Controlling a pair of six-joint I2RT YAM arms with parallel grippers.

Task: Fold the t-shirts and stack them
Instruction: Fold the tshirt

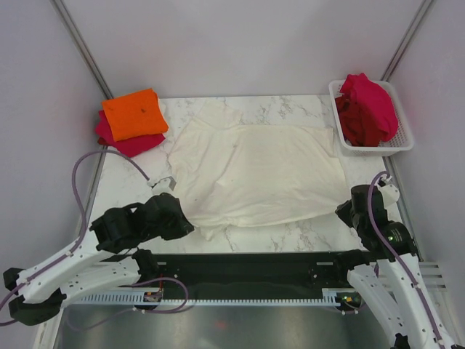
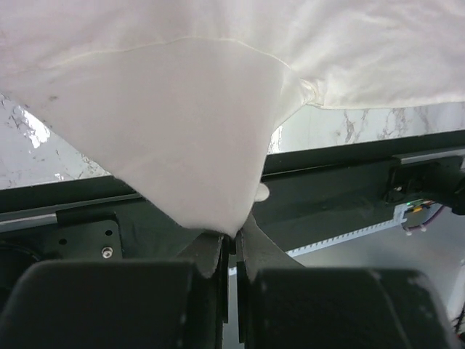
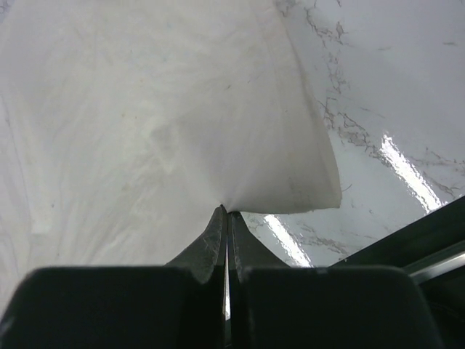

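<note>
A cream-white t-shirt lies spread over the middle of the marble table. My left gripper is shut on its near left corner, and the left wrist view shows the cloth lifted in a fold from the pinched fingertips. My right gripper is shut on its near right corner, where the cloth runs up from the fingertips. A folded bright orange t-shirt sits on a folded crimson red one at the back left. More crimson red t-shirts are heaped at the back right.
A white plastic mesh basket at the back right corner holds the red heap. Metal frame posts rise at both back corners. A black rail runs along the near table edge between the arm bases.
</note>
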